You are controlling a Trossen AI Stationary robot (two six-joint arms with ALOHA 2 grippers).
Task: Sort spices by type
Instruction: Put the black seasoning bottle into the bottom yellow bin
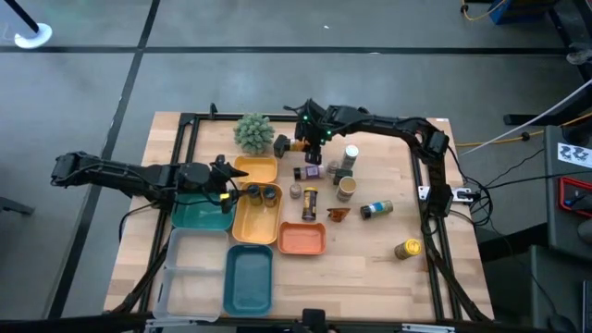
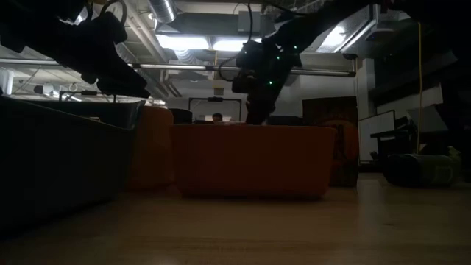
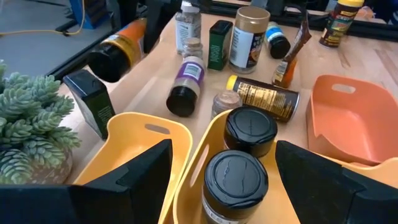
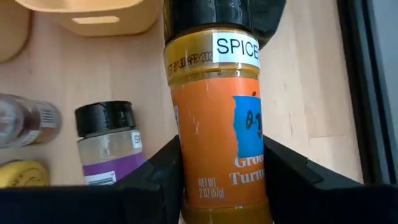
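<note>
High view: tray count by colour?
Yellow trays: 2
Teal trays: 2
Orange tray: 1
Clear tray: 1
Total: 6

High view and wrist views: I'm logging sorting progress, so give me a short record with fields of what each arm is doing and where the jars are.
right gripper: shut on the orange-labelled spice jar, held off the table near the green plant
left gripper: fingers open, empty, over the yellow tray
in yellow tray: two black-capped jars
orange tray: no jars seen inside
unsorted: several jars on the table, including a purple-labelled jar lying on its side
</note>
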